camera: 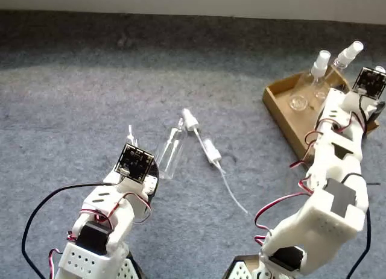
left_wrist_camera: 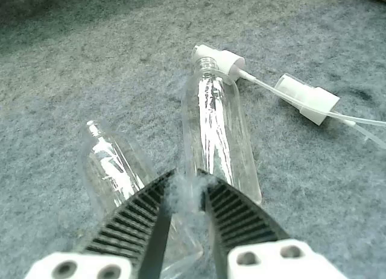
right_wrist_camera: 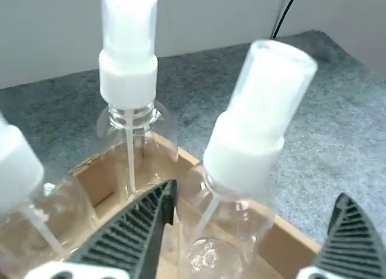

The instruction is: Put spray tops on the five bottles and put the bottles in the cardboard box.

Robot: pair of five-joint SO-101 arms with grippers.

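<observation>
Left gripper (left_wrist_camera: 188, 182), nearest the base of its arm, hangs low over the grey carpeted tabletop (camera: 72, 92) with its ribbed black jaws parted by a narrow gap and nothing held. One uncapped clear plastic bottle (left_wrist_camera: 111, 167) lies on its side partly beneath them. Just beyond lies a second uncapped clear bottle (left_wrist_camera: 220, 131), with a white spray top with dip tube (left_wrist_camera: 220, 57) at its open neck and a second loose spray top (left_wrist_camera: 307, 98) near it. Farther off, the right gripper (right_wrist_camera: 258, 191) is spread wide over the brown cardboard box (camera: 280, 104), gripping nothing. An upright capped bottle (right_wrist_camera: 253, 146) stands between its jaws, with another capped bottle (right_wrist_camera: 128, 80) behind and a third capped bottle (right_wrist_camera: 12, 170) at the side. The empty bottles look light, thin-walled and smooth, so they are likely to roll or dent. A moderate grip across the mid-body seems best. The tops are better taken by the rigid white collar, since the thin tube would flex. The high view gives the whole layout and the tube's full length. The left wrist view shows the open necks. The right wrist view separates the three boxed bottles where the arm covers part of the box from above.
</observation>
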